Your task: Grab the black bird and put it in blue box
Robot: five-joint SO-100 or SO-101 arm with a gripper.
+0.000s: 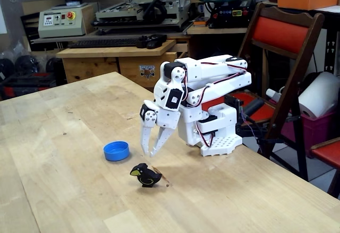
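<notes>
The black bird stands upright on the wooden table, a small black figurine with a yellow beak, facing left in the fixed view. The blue box is a shallow round blue dish on the table, up and to the left of the bird. My white gripper hangs fingers-down just above the table, between the dish and the bird, a little behind the bird. Its fingers are slightly apart and hold nothing.
My arm's white base sits near the table's right edge. A red folding chair stands behind it. A workbench with machines runs along the back. A thin stick lies by the bird.
</notes>
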